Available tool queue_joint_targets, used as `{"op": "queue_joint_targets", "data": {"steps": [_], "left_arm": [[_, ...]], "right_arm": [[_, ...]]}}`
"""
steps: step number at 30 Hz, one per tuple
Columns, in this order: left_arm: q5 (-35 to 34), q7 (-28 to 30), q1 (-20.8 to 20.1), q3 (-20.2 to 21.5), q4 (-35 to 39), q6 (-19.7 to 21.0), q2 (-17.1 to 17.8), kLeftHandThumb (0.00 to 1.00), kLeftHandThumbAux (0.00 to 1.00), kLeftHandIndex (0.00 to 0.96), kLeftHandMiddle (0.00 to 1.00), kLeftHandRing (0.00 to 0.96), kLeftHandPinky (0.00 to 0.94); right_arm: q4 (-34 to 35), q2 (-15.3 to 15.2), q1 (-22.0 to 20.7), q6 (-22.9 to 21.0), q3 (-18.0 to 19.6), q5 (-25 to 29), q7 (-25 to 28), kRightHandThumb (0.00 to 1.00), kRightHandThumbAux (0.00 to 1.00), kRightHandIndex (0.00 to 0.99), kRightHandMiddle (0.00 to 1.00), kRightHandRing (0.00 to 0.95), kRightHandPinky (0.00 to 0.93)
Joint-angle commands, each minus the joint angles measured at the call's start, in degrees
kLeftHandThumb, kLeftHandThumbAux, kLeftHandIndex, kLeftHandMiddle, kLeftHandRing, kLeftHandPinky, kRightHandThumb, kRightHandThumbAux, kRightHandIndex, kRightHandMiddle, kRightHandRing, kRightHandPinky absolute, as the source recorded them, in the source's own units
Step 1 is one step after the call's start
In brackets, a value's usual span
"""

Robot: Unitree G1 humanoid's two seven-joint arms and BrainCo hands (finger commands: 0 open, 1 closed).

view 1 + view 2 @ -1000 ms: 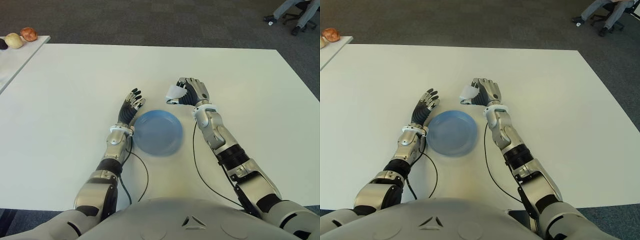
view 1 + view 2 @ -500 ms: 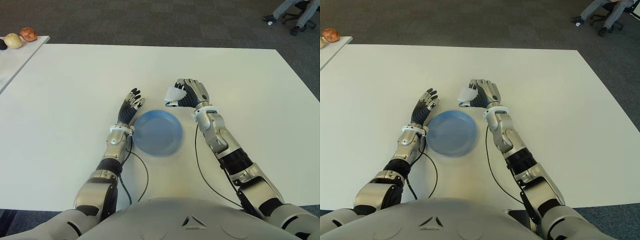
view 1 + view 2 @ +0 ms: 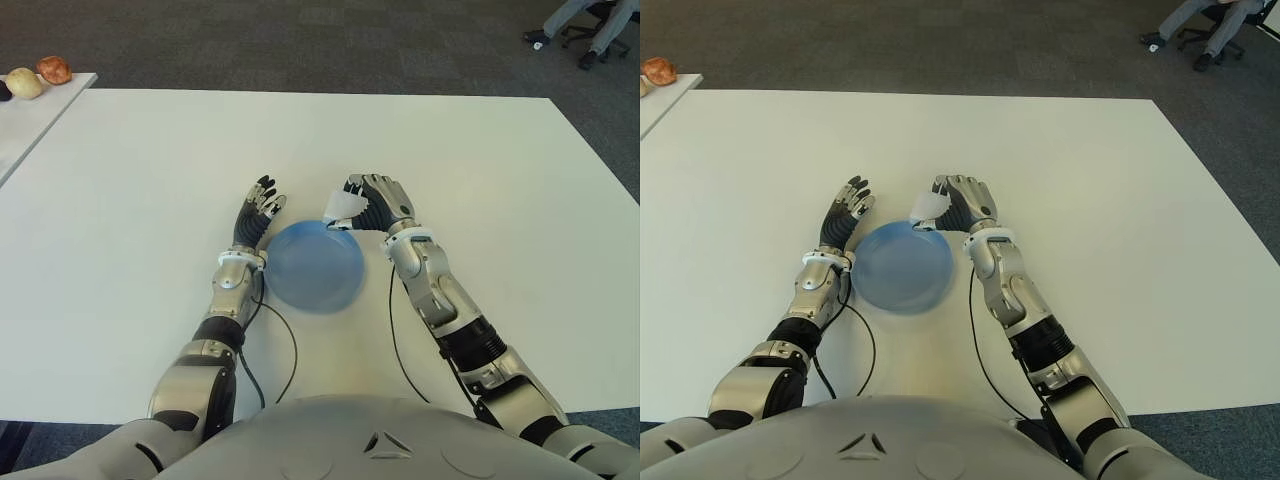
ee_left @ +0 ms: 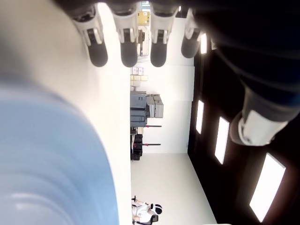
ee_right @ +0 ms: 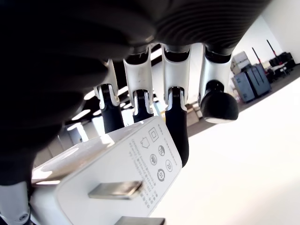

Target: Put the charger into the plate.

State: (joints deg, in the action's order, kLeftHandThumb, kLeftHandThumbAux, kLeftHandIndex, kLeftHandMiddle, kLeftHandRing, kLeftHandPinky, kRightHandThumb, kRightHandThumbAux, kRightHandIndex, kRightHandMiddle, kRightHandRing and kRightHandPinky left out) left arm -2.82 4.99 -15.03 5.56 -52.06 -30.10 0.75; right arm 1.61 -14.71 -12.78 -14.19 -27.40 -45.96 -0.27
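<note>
One blue plate and one white charger are on show over the white table. The right robot hand has its fingers curled around the charger, holding it above the plate's far rim, metal prongs exposed in the wrist view. The left robot hand shows just left of the plate, fingers extended and holding nothing.

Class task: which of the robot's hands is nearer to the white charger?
Right. The right hand grips the charger at the blue plate's far rim; the left hand is open just left of the plate.
</note>
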Motion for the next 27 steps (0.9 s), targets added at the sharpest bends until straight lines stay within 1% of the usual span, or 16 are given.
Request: {"op": "queue_joint_targets", "data": {"steps": [1, 8, 9, 10, 11, 14, 17, 21, 24, 27], "left_arm": [[0.26, -0.62, 3.64, -0.05, -3.46, 3.84, -0.53, 0.0, 0.532, 0.064, 0.095, 0.097, 0.123], [0.13, -0.33, 3.79, 0.02, -3.13, 3.89, -0.51, 0.0, 0.534, 0.059, 0.092, 0.095, 0.124], [0.15, -0.33, 3.8, 0.01, -3.11, 3.89, -0.5, 0.0, 0.536, 0.06, 0.093, 0.096, 0.125], [0.21, -0.41, 3.85, -0.04, -3.02, 3.89, -0.54, 0.0, 0.538, 0.06, 0.094, 0.097, 0.125], [0.26, -0.46, 3.88, -0.07, -2.96, 3.89, -0.57, 0.0, 0.539, 0.06, 0.094, 0.097, 0.126], [0.35, -0.56, 3.9, -0.13, -2.83, 3.96, -0.6, 0.0, 0.54, 0.06, 0.094, 0.097, 0.124], [0.27, -0.47, 3.89, -0.1, -2.78, 4.06, -0.6, 0.0, 0.54, 0.06, 0.097, 0.1, 0.129], [0.18, -0.22, 3.92, -0.13, -2.61, 4.08, -0.67, 0.0, 0.537, 0.058, 0.097, 0.101, 0.128], [0.05, -0.03, 3.95, -0.09, -2.53, 4.03, -0.69, 0.0, 0.536, 0.055, 0.095, 0.099, 0.125], [-0.11, 0.13, 3.98, -0.03, -2.41, 4.11, -0.75, 0.0, 0.537, 0.053, 0.093, 0.097, 0.124]], "right_arm": [[2.25, 0.6, 2.1, -1.89, -0.81, -1.64, 1.91, 0.954, 0.658, 0.381, 0.507, 0.534, 0.844], [3.91, 1.49, 4.27, -2.73, -1.63, -3.09, 2.79, 0.953, 0.658, 0.381, 0.508, 0.534, 0.837], [4.01, 1.59, 4.49, -2.71, -1.68, -3.2, 2.86, 0.917, 0.665, 0.387, 0.52, 0.648, 0.842], [4.2, 1.62, 4.76, -2.61, -1.68, -3.24, 2.9, 0.894, 0.67, 0.391, 0.527, 0.722, 0.845], [4.33, 1.65, 4.95, -2.54, -1.66, -3.29, 2.95, 0.88, 0.673, 0.393, 0.532, 0.77, 0.847], [4.54, 2.0, 5.62, -2.29, -1.7, -3.43, 2.75, 0.862, 0.676, 0.396, 0.538, 0.828, 0.853], [4.65, 2.31, 5.93, -2.34, -1.63, -3.47, 2.86, 0.856, 0.677, 0.397, 0.541, 0.85, 0.856], [5.08, 2.53, 6.43, -2.23, -1.44, -3.01, 3.49, 0.854, 0.678, 0.396, 0.541, 0.854, 0.852], [5.21, 2.74, 6.73, -1.64, -1.2, -2.04, 4.08, 0.853, 0.679, 0.394, 0.54, 0.851, 0.845], [5.31, 2.89, 7.11, -0.15, -0.66, -0.06, 4.3, 0.852, 0.679, 0.394, 0.539, 0.847, 0.842]]}}
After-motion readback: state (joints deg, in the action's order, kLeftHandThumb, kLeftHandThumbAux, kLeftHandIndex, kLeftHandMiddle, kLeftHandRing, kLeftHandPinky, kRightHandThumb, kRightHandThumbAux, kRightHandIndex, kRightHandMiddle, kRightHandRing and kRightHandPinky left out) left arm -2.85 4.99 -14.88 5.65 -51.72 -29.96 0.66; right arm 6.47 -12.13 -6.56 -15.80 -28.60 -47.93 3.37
